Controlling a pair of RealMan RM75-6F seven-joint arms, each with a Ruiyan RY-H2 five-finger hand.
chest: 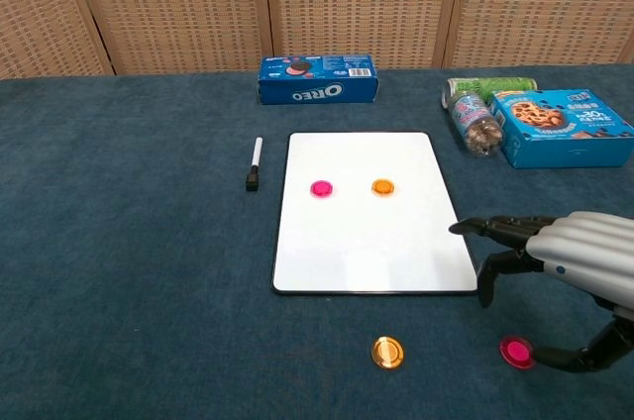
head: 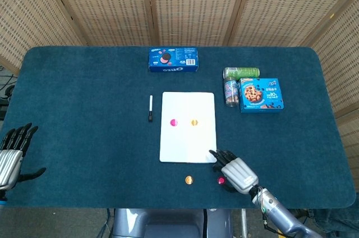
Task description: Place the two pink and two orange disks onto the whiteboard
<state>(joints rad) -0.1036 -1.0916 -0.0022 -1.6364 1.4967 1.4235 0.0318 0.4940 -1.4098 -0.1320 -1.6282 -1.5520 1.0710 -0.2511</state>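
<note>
The whiteboard [head: 188, 137] [chest: 371, 242] lies flat at the table's middle with one pink disk [head: 173, 122] [chest: 321, 188] and one orange disk [head: 194, 122] [chest: 382, 186] on it. A second orange disk [head: 189, 180] [chest: 387, 352] and a second pink disk [head: 221, 181] [chest: 515, 351] lie on the cloth in front of the board. My right hand [head: 235, 172] [chest: 575, 262] hovers over that pink disk, fingers spread, thumb tip beside it, holding nothing. My left hand [head: 11, 154] rests open at the table's far left edge.
An Oreo box [head: 173, 59] [chest: 318, 79] stands behind the board. A black-and-white marker [head: 150, 108] [chest: 254, 163] lies left of it. A green can, a clear jar and a blue cookie box [head: 261, 95] [chest: 560, 127] sit at the right.
</note>
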